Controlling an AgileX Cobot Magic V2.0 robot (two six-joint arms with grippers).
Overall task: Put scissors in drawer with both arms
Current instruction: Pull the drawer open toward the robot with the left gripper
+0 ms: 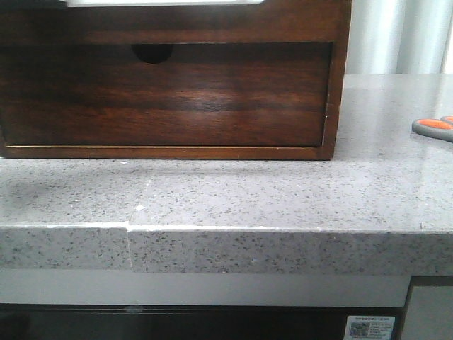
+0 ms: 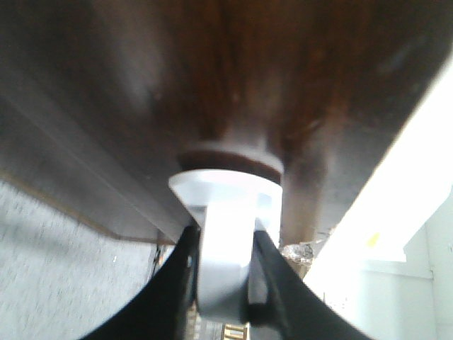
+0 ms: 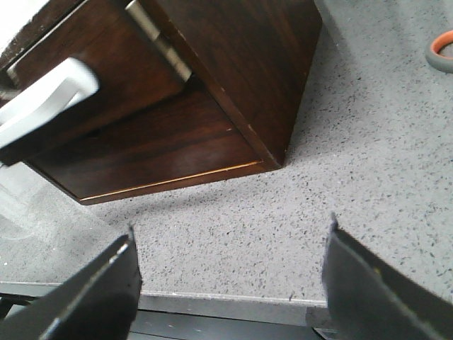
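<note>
The drawer (image 1: pixel 163 95), a glossy reddish-brown front with a half-round notch (image 1: pixel 151 52) in its top edge, sits in the wooden box. It also shows in the right wrist view (image 3: pixel 141 152) and fills the left wrist view (image 2: pixel 248 71). The scissors (image 1: pixel 433 127) lie at the far right of the counter; only the grey, orange-lined loops show, also in the right wrist view (image 3: pixel 440 51). My left gripper (image 2: pixel 226 283) is shut on a white piece (image 2: pixel 226 234) that reaches up to the notch. My right gripper (image 3: pixel 230 283) is open and empty over the counter's front edge.
The wooden box frame (image 1: pixel 338 85) stands at the back of the grey speckled counter (image 1: pixel 233 195). The white piece shows as a bar before the box (image 3: pixel 42 106). The counter's front edge (image 1: pixel 226 230) has a seam at the left.
</note>
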